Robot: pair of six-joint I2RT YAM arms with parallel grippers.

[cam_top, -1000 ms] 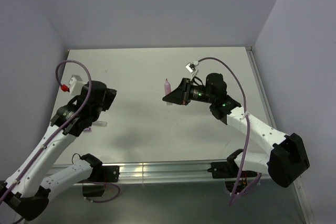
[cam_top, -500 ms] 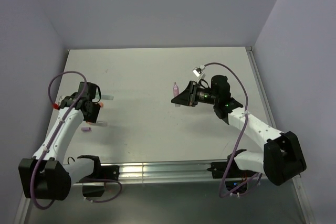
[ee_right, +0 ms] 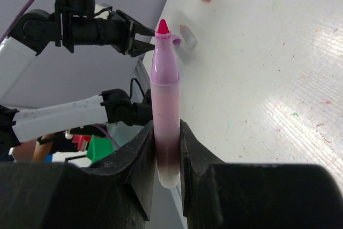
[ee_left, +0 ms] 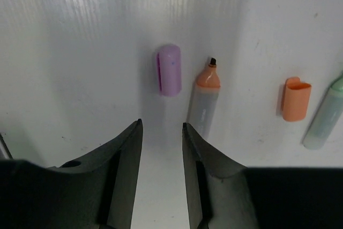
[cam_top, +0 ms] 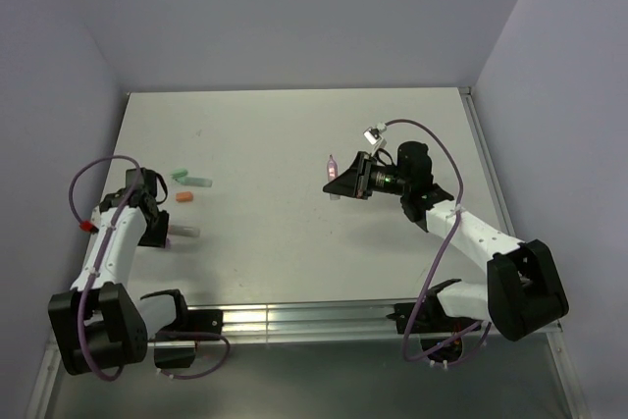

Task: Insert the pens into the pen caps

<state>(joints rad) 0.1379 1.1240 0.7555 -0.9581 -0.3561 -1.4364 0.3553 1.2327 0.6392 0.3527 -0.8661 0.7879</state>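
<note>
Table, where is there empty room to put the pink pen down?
Bare: the middle of the table, between the left-side things and the right tool gripping the pink pen, and the far strip by the back wall. Crowded: the left side, where the mint-green pen, orange cap, pale pen and purple cap lie close together by the left tool.

A white table (cam_top: 285, 134) is filling the middle of the top view, its surface showing faint scuffs and specks. Three plain lavender-grey walls are closing it in: the back wall (cam_top: 294, 17) is rising behind the far edge, while the left wall (cam_top: 44, 76) and the right wall (cam_top: 574, 76) are slanting in at the sides. An aluminium rail (cam_top: 294, 319) is running along the near edge and catching a bright glare. Soft, even light is falling, and up close the tabletop is reflecting it in pale streaks along a fine ribbed grain.
</note>
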